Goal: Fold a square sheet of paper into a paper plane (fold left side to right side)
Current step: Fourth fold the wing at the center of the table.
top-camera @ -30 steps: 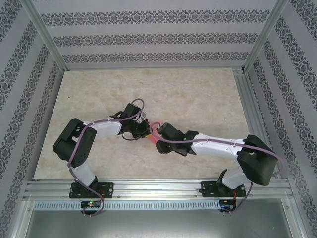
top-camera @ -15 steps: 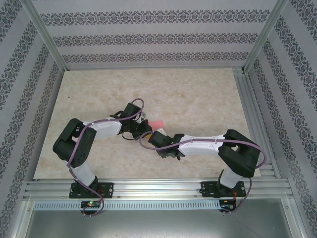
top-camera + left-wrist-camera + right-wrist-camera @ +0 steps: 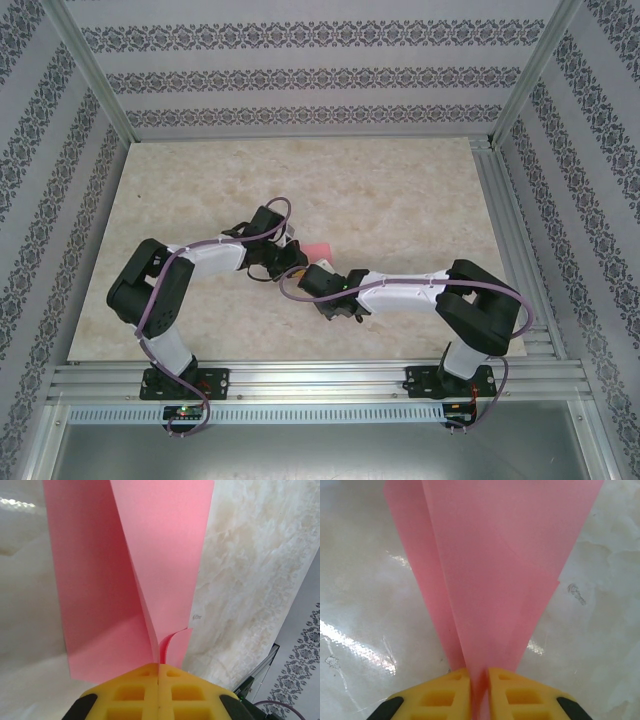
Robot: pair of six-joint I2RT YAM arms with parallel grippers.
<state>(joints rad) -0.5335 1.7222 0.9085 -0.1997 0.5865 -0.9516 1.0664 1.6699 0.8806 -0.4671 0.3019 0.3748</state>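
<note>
Mid-table: L gripper [image 3: 158, 667] clamps tight on paper plane [image 3: 165, 555], R gripper closing on it.

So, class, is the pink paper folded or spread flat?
Folded: the pink paper shows creases and overlapping layers, pinched by the left gripper, with the right gripper closing on it.

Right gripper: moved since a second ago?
Yes. In the top view the right gripper, closing on the paper, has shifted left and slightly nearer the front rail.
</note>
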